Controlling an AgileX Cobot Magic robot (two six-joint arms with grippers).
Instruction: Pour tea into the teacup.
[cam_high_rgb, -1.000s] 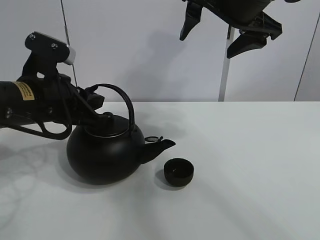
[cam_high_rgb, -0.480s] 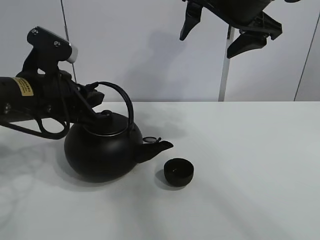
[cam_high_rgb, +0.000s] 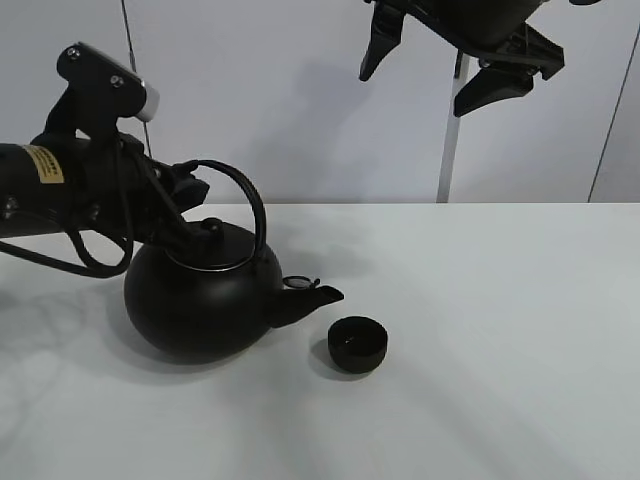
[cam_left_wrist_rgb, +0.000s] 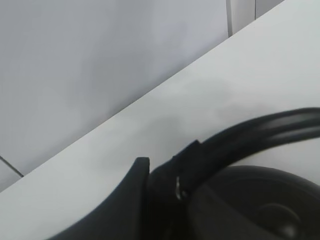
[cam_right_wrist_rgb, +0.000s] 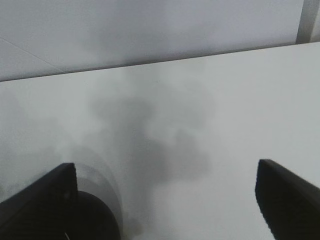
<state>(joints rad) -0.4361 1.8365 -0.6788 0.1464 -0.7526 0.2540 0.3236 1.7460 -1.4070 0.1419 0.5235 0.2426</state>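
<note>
One teacup (cam_high_rgb: 357, 343), high view only, left hand (cam_high_rgb: 188, 190) gripping kettle (cam_high_rgb: 195, 300), right hand (cam_high_rgb: 417, 88) open

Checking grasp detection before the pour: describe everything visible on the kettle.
The kettle is large, round and matte black, with a knobbed lid. A thin arched handle rises over it; the left gripper is shut on the handle's left end. Its short spout, a small ring on top, points toward the teacup without touching. It looks to hang about upright just off the white table.
</note>
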